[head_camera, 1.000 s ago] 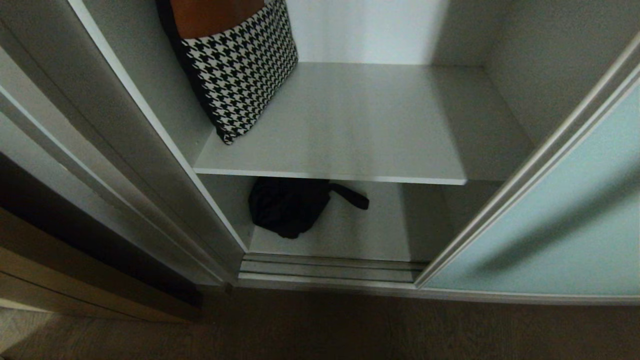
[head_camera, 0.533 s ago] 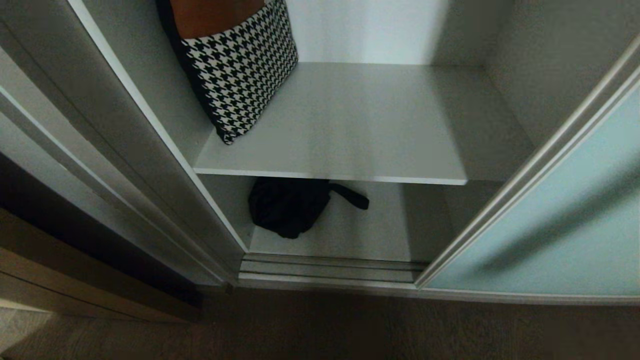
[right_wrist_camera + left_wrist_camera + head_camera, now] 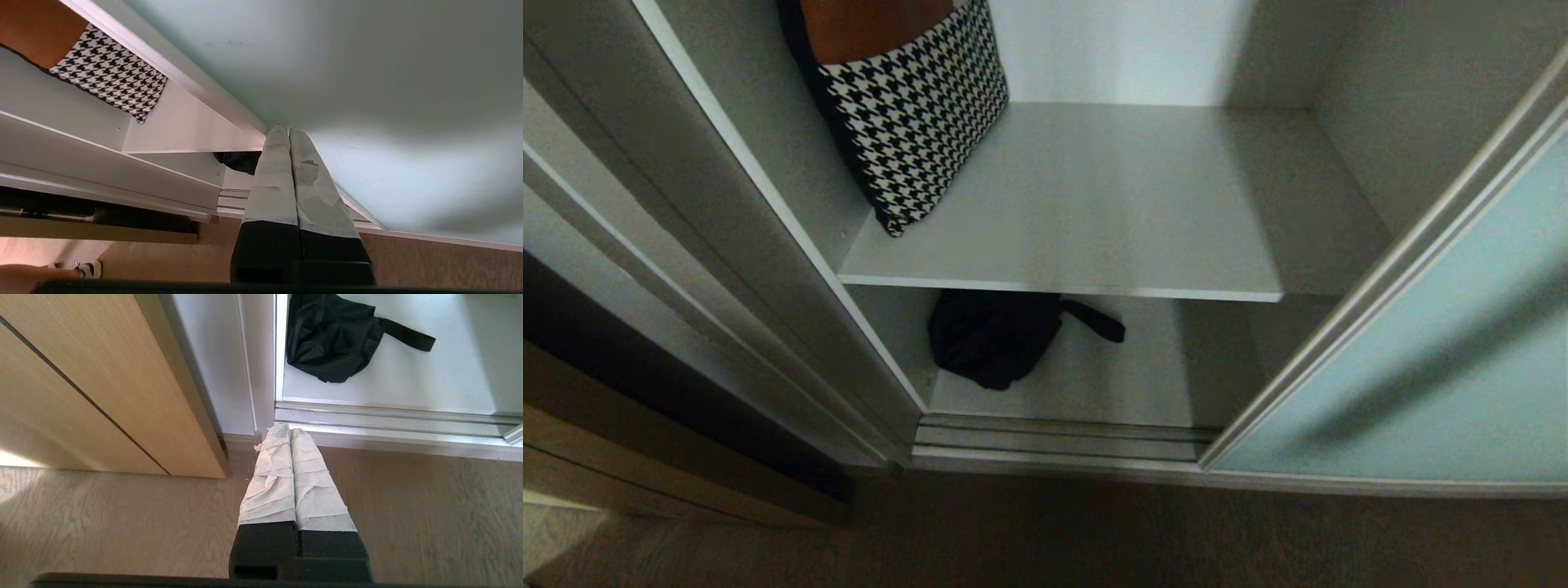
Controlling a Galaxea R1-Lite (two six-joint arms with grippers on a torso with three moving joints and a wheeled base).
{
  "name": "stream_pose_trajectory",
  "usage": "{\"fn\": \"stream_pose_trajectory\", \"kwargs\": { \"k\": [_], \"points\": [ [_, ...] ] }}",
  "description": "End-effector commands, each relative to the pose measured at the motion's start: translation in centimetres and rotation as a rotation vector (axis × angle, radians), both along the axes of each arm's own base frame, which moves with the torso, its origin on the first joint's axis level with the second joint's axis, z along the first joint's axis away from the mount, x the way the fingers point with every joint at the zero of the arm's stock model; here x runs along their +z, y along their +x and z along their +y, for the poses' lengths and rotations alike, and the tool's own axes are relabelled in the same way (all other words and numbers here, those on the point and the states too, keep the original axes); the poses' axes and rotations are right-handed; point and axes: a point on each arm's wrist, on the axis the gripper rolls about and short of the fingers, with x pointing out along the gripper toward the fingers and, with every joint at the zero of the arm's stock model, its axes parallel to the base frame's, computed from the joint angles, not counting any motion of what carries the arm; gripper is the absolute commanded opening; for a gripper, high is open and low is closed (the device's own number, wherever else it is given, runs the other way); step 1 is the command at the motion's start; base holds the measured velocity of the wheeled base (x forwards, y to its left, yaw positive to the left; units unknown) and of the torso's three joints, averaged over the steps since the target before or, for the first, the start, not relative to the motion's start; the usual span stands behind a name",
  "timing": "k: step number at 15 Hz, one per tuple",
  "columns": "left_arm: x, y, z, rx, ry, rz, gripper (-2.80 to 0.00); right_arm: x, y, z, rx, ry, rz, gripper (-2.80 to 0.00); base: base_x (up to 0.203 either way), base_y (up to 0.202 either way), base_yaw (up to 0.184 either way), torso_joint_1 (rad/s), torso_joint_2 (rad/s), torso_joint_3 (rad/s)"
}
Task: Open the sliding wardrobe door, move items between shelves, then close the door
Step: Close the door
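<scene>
The sliding wardrobe door, frosted aqua glass in a silver frame, stands slid to the right, leaving the wardrobe open. A black-and-white houndstooth bag with a brown top leans at the left of the upper shelf. A black pouch with a strap lies on the lower shelf. My right gripper is shut and empty, its tips close to the door glass beside the frame edge. My left gripper is shut and empty, hanging over the floor before the track. Neither arm shows in the head view.
A ribbed silver floor track runs along the wardrobe's threshold. A light wooden cabinet panel stands left of the wardrobe's white side wall. Wood-grain flooring lies in front.
</scene>
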Motion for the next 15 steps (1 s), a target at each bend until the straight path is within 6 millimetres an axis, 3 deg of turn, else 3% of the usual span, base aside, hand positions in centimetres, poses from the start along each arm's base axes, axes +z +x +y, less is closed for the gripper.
{"fn": "stream_pose_trajectory", "kwargs": {
  "k": [1, 10, 14, 15],
  "points": [
    [0.0, 0.0, 0.0, 0.001, 0.0, 0.001, -2.8, 0.0, 0.0, 0.4, 0.037, -0.001, 0.005, -2.8, 0.0, 0.0, 0.0, 0.0, 0.0, 0.0],
    [0.0, 0.0, 0.0, 0.001, 0.0, 0.001, -2.8, 0.0, 2.3, 5.2, 0.278, -0.062, 0.017, -2.8, 0.0, 0.0, 0.0, 0.0, 0.0, 0.0],
    [0.0, 0.0, 0.0, 0.001, 0.0, 0.001, -2.8, 0.9, 0.5, 7.8, 0.436, -0.07, -0.029, -2.8, 0.0, 0.0, 0.0, 0.0, 0.0, 0.0],
    [0.0, 0.0, 0.0, 0.0, 0.0, 0.001, -2.8, 1.4, -0.7, 7.4, 0.455, -0.063, -0.058, -2.8, 0.0, 0.0, 0.0, 0.0, 0.0, 0.0]
  ]
}}
